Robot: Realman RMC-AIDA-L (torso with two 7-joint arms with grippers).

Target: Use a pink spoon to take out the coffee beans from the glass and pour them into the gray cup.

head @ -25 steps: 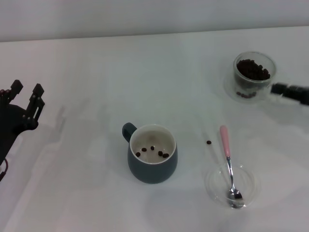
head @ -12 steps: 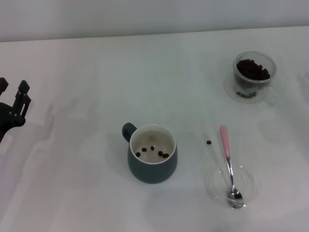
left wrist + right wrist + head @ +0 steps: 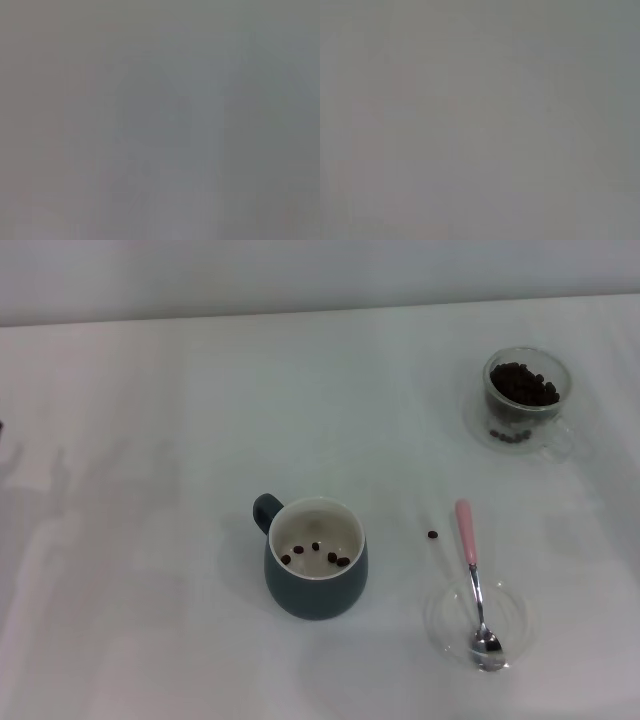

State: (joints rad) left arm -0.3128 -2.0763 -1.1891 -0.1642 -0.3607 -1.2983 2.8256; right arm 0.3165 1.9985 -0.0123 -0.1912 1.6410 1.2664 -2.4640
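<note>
The gray cup (image 3: 316, 558) sits at centre with a few coffee beans (image 3: 316, 553) inside; the left gripper is part open, but the right is not in view, so its jaw state cannot be told. At its three o'clock, past a stray bean (image 3: 432, 534), lies the pink spoon (image 3: 474, 581), its long axis running twelve to six, bowl resting in a clear dish (image 3: 441, 618). The glass (image 3: 527, 398) stands at one o'clock, nothing between; I judge the right arm nearer.

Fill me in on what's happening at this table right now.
The right pincer does not show in any view, so whether it is open or closed cannot be told. The pink spoon lies with its bowl in a shallow clear glass dish on the white table. The gray cup holds a few coffee beans, most remain in the glass, and one stray bean lies beside the spoon.
</note>
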